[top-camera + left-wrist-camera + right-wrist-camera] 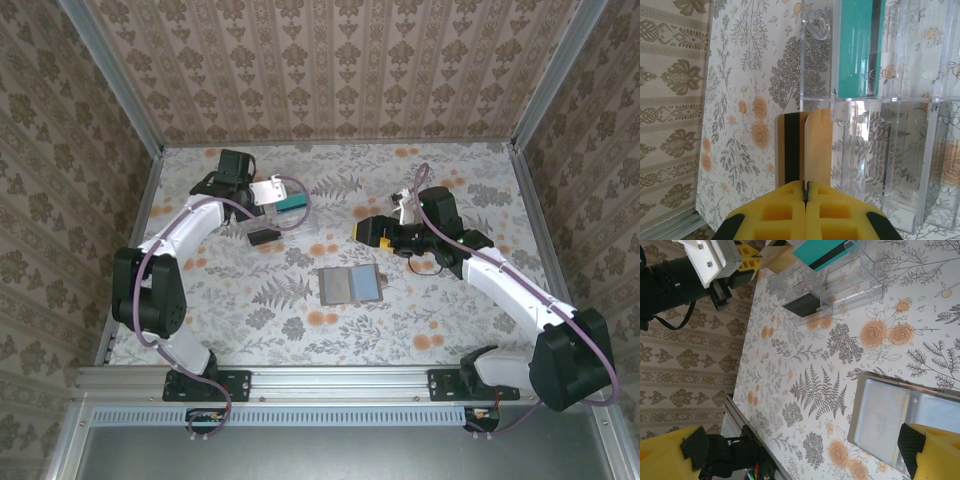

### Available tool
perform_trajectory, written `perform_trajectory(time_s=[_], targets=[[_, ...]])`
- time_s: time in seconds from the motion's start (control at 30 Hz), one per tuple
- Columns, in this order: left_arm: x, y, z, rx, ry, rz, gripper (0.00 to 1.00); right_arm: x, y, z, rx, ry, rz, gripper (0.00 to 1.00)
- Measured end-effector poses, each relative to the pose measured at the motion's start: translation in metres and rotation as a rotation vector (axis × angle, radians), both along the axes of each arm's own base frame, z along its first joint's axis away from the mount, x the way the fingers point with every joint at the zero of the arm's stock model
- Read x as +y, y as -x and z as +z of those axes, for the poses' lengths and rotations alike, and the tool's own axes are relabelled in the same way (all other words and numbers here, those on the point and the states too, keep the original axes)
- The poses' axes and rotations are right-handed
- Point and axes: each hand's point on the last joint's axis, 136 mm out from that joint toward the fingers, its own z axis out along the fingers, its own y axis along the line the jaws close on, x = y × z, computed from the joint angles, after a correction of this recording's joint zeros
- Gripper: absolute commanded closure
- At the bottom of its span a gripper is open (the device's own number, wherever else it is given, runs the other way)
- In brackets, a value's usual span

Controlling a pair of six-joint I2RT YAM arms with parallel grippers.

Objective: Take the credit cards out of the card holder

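- Top view: the holder (350, 285) lies open and flat about mid-surface (250, 330); a clear tray (275, 215) sits toward the far left corner; the right tool (372, 230) hangs between the holder and the far edge, fingers apart.
- Left wrist: the left tool (805, 189) is clamped on a tan card (812, 145) with a black stripe, just beside the tray; a teal card (857, 47) stands upright in a tray slot.
- Right wrist: the fingers stand wide apart; the holder's bluish inside shows by one finger; a black card (802, 305) lies at the tray's end.
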Motion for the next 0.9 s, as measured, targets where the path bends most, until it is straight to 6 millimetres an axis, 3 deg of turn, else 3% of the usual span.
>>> perform_trajectory(time_s=[0.4, 0.5, 0.9], targets=[[-0.001, -0.003, -0.014, 0.03, -0.01, 0.0, 1.0, 0.0, -0.002, -0.004, 0.013, 0.002, 0.001, 0.0], [-0.001, -0.004, -0.014, 0.028, -0.01, 0.001, 0.86, 0.001, -0.002, -0.005, 0.017, 0.002, 0.002, 0.0], [0.001, -0.018, -0.007, -0.035, -0.017, 0.023, 0.83, 0.001, -0.003, -0.003, 0.014, -0.005, 0.007, 0.0]])
